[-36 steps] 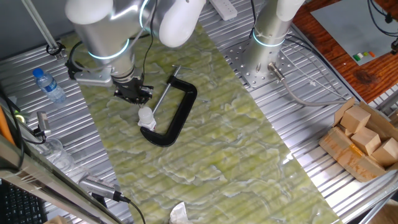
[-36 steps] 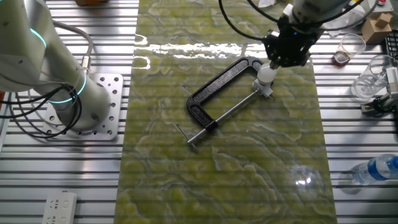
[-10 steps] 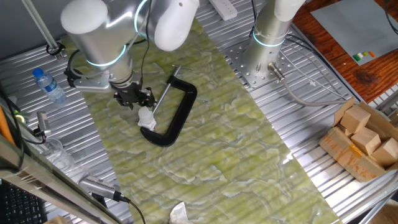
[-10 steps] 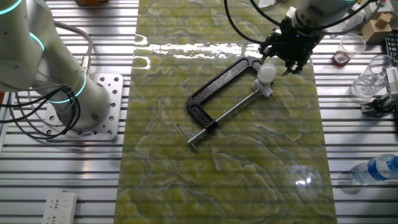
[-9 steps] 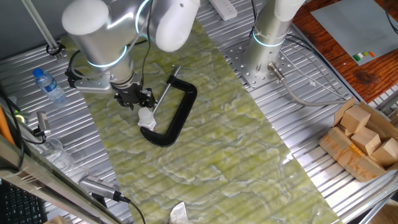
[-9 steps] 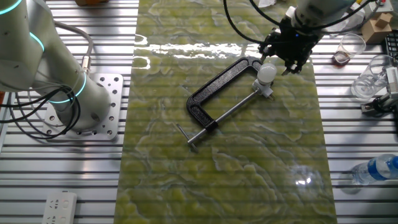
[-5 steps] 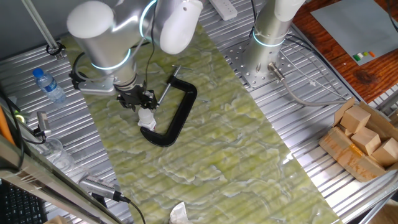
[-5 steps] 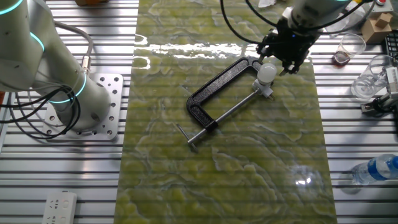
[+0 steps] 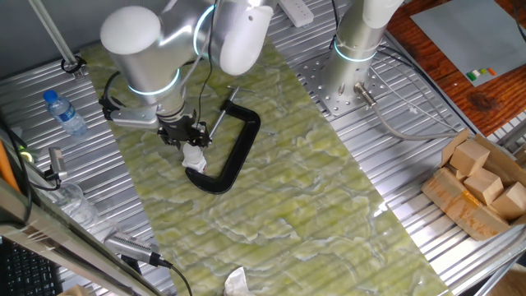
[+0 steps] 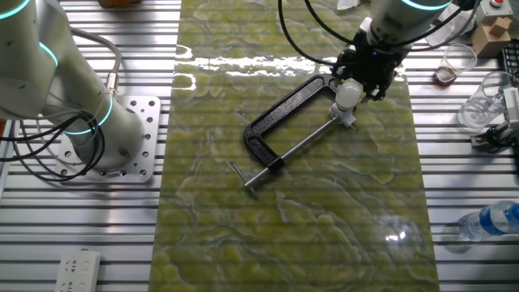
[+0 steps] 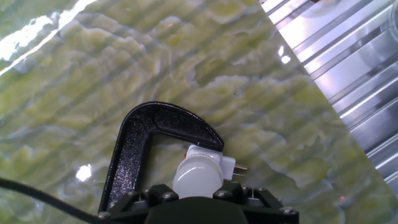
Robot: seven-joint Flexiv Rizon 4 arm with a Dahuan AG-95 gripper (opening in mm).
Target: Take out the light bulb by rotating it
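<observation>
Above the light bulb, my end effector is spread, not pinching. I should centre it over the bulb's axis, grip lightly, then twist without tilting the C-clamp.

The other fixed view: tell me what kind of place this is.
Probably a robotics lab bench: a second robot arm bolted to a slatted aluminium table, a green mat, and a black C-clamp fixturing a light bulb.

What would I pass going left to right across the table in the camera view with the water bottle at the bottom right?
Robot base plate → black clamp → light bulb → small glass → water bottle.
</observation>
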